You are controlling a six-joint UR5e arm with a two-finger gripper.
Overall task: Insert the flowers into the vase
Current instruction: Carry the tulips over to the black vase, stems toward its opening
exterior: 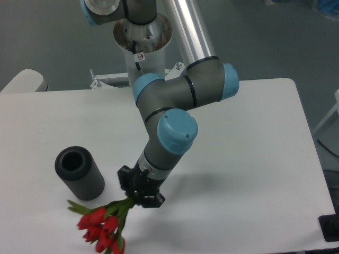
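Gripper (pixel 139 191) clamped on the flowers (pixel 103 228) at the stems, red buds trailing below-left of it; vase (pixel 79 173) upright to its left. Probably light, floppy, easily crushed: best held low on stems

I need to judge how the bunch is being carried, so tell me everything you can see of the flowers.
The flowers are a small bunch of red tulip buds with green leaves and green stems. The gripper is shut on the stems, so the buds hang low towards the table's front edge, pointing down and left in the picture. They lie just in front of the dark grey vase, and one leaf reaches close to its base. None is in the vase's mouth. Whether the buds touch the white table cannot be told.
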